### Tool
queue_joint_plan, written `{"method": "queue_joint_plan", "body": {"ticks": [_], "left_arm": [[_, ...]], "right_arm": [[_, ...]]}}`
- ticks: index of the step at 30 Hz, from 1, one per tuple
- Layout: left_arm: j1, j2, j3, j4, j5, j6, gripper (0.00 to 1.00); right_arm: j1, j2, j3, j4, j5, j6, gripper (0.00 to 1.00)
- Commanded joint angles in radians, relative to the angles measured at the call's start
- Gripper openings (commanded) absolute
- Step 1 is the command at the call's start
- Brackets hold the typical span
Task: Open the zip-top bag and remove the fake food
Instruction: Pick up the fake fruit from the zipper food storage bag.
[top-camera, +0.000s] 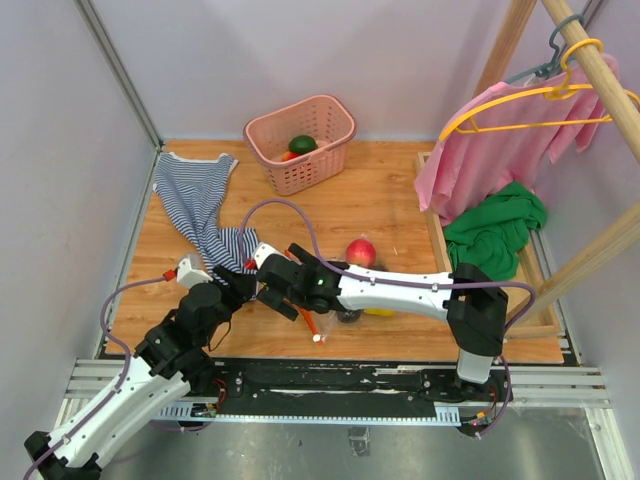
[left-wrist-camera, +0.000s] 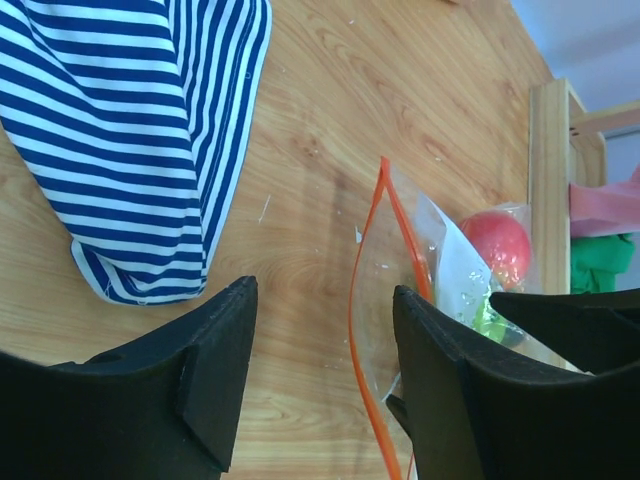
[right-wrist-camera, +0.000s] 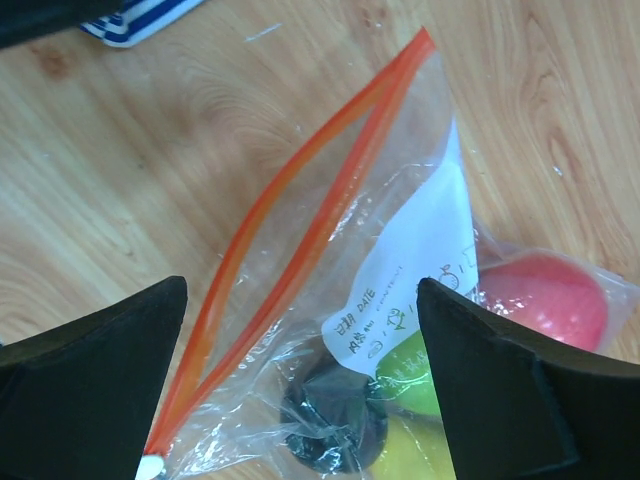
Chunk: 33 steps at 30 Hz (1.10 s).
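The zip-top bag (right-wrist-camera: 330, 300) lies on the wooden table, its orange zip strip (right-wrist-camera: 290, 200) parted into two lines. Inside it are a red apple (right-wrist-camera: 550, 295), a light green piece (right-wrist-camera: 415, 375), a yellow piece (right-wrist-camera: 410, 450) and a dark piece (right-wrist-camera: 335, 415), under a white label (right-wrist-camera: 420, 260). My right gripper (right-wrist-camera: 302, 300) is open above the bag and holds nothing. My left gripper (left-wrist-camera: 322, 292) is open and empty. The bag's zip strip (left-wrist-camera: 365, 330) lies beside its right finger (left-wrist-camera: 440, 380). In the top view both grippers (top-camera: 232, 283) (top-camera: 272, 288) meet at the bag's left end (top-camera: 308, 322).
A pink basket (top-camera: 300, 140) at the back holds a green and a red fruit. A striped cloth (top-camera: 200, 210) lies at the left. A wooden rack (top-camera: 540, 280) with a pink garment (top-camera: 500, 140) and a green cloth (top-camera: 495, 230) stands at the right.
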Motion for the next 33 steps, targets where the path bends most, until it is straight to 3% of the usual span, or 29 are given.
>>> {"method": "queue_joint_plan", "body": {"ticks": [1, 6, 11, 19, 26, 33], "left_arm": [[-0.003, -0.022, -0.017, 0.029, -0.030, -0.034, 0.60], [-0.003, -0.028, -0.034, 0.040, -0.003, -0.036, 0.58], [-0.003, -0.065, -0.040, 0.033, 0.013, -0.036, 0.56], [-0.003, -0.113, -0.058, 0.080, 0.083, 0.000, 0.54], [-0.003, -0.152, -0.104, 0.223, 0.258, 0.087, 0.49], [-0.003, -0.151, -0.185, 0.494, 0.479, 0.120, 0.45]], "right_arm": [[0.003, 0.026, -0.024, 0.002, 0.116, 0.020, 0.98], [0.002, 0.044, -0.037, 0.003, 0.112, 0.001, 0.89], [-0.001, 0.014, -0.059, 0.024, 0.103, -0.039, 0.71], [-0.012, -0.029, -0.069, 0.051, 0.079, -0.156, 0.33], [-0.046, -0.084, -0.091, 0.073, -0.048, -0.227, 0.02], [-0.057, -0.174, -0.086, 0.067, -0.091, -0.280, 0.01]]}}
